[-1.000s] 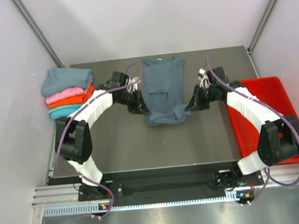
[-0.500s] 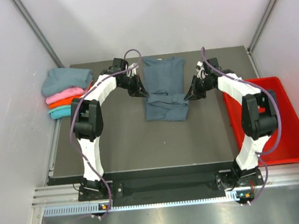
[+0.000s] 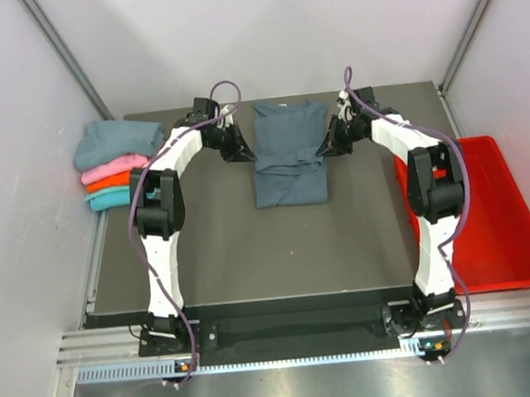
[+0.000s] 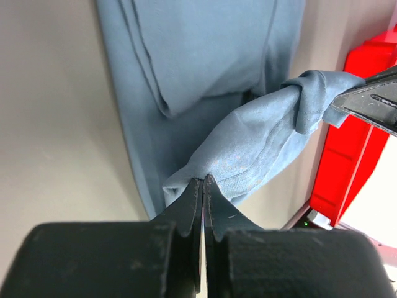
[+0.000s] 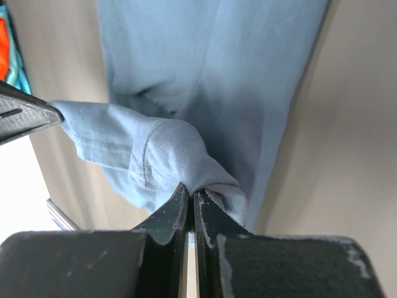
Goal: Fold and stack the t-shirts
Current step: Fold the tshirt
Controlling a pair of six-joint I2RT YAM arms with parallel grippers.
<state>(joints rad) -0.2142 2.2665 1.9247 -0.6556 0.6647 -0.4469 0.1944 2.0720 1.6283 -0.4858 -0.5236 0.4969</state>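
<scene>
Toward the near edge of the table (image 3: 233,257) lies open dark surface, with the red tray (image 3: 500,234) at its right side. Farther back, the left gripper (image 4: 203,183) and right gripper (image 5: 191,189) each pinch tight a lifted fold of the slate blue-grey t-shirt (image 3: 288,164) stretched between them. The folded t-shirts (image 3: 118,165) are stacked at the far left.

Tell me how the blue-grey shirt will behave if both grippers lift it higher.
Probably floppy: the blue-grey shirt droops between the left gripper and right gripper. Likely light, since small corner pinches hold it up. Its flat part may drag and wrinkle.
</scene>
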